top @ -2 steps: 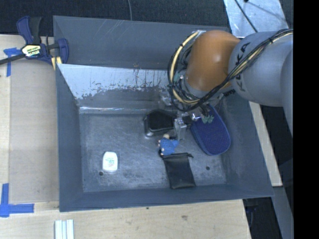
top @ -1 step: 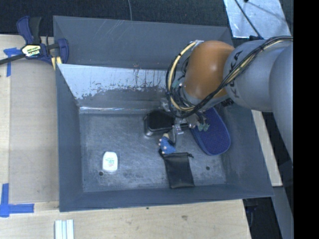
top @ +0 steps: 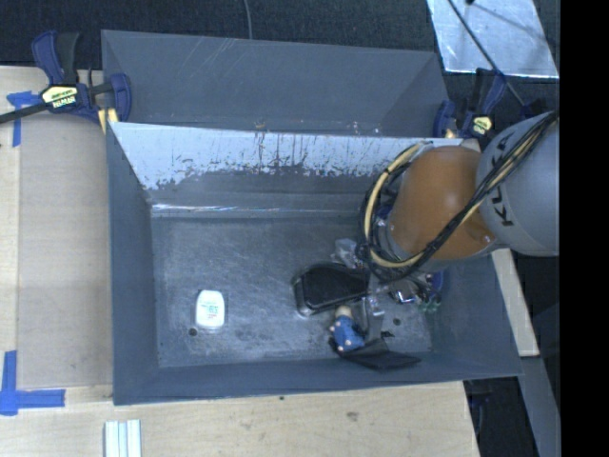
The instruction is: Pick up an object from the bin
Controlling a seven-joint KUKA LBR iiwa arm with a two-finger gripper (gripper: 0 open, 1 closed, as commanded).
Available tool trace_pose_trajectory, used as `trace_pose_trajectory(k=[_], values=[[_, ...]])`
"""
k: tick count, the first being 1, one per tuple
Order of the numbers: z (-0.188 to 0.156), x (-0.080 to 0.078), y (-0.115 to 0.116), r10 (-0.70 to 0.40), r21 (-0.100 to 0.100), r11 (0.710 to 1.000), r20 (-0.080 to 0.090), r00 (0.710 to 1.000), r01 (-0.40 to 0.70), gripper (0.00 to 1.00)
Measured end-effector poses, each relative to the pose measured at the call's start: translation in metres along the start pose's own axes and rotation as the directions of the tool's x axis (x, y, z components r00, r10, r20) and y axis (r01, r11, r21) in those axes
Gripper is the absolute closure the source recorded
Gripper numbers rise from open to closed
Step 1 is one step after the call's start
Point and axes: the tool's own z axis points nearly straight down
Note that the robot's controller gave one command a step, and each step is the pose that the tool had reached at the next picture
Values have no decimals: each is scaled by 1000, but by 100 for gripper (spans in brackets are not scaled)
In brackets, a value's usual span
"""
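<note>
Reach step: jaws low, glossy black object (top: pixel 326 287) just left, small blue piece (top: pixel 344 333) just below in view; spread or pressed together, I cannot tell; next likely needs a square close.

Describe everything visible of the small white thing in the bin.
The white thing is small, a rounded block with a faint greenish mark on top; it looks like plastic. It lies flat and alone on the bin floor in its lower left part, touching only the floor, well left of the black object.
</note>
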Motion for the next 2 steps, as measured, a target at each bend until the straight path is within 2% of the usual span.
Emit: trace_pose_trajectory(k=[1,2], values=[[0,-1,1,-2,-1,1000,-6,1000,2,100],[-62,-2,0,-1,-1,1000,-10,1000,1,100]])
